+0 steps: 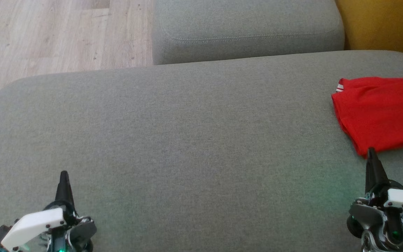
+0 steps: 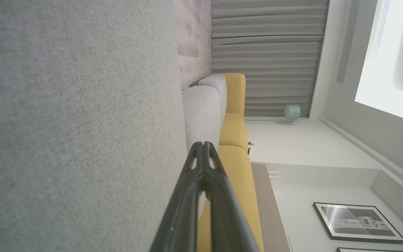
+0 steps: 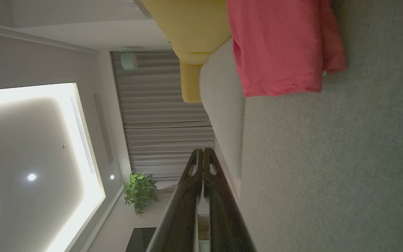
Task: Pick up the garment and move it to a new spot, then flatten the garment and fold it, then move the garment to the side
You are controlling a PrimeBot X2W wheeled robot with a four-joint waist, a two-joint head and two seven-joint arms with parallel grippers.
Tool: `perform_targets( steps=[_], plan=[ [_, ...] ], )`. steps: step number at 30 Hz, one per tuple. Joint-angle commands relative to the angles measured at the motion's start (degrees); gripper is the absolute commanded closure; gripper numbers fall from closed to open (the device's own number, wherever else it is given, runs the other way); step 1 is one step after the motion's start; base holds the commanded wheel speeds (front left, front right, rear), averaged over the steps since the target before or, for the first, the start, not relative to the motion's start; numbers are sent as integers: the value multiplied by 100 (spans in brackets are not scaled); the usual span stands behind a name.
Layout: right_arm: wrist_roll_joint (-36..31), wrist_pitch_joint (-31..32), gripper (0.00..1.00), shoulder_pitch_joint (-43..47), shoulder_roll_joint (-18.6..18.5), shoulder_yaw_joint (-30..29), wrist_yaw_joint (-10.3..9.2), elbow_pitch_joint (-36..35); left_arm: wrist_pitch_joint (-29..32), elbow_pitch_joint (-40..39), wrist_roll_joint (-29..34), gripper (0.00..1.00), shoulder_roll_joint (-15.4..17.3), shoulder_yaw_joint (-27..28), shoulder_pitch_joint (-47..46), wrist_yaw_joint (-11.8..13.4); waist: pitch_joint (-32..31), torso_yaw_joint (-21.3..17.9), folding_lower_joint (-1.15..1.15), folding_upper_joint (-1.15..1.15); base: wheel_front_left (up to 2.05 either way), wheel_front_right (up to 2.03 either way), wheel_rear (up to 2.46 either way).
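In the head view a red garment [image 1: 380, 112] lies folded at the far right of a broad grey cushion [image 1: 173, 133], partly cut by the picture's edge. The right pincer [image 1: 371, 151] rises at the lower right, fingers pressed together on nothing, its tip at the garment's near corner; whether it touches the cloth I cannot tell. The left pincer [image 1: 63, 174] stands at the lower left, likewise closed and empty, well apart from the garment. Wooden floor [image 1: 47, 35] shows at the upper left.

In the left wrist view the left pincer [image 2: 204, 144] is closed beside the grey cushion [image 2: 75, 122], with a yellow seat [image 2: 234, 129], a curtain [image 2: 268, 52] and a framed picture [image 2: 359, 222] beyond.

In the right wrist view the right pincer [image 3: 203, 150] is closed. The garment [image 3: 278, 45] lies ahead on the grey cushion [image 3: 327, 168], and a plant [image 3: 140, 190] stands by the curtain [image 3: 163, 115]
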Motion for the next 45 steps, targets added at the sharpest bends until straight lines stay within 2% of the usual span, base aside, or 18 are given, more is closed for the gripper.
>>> perform_targets(
  steps=[1, 45],
  plan=[
    [13, 32, 100, -298, -73, 109, -4, -198, 35, -159, 3, 100, 55, 232, -288, -40, 0, 0, 0, 0, 0, 0, 0],
    [-58, 100, 100, -306, -13, 23, -4, -192, 103, -155, 74, 100, -5, 316, -295, -40, -1, 0, 0, 0, 0, 0, 0]
  ],
)
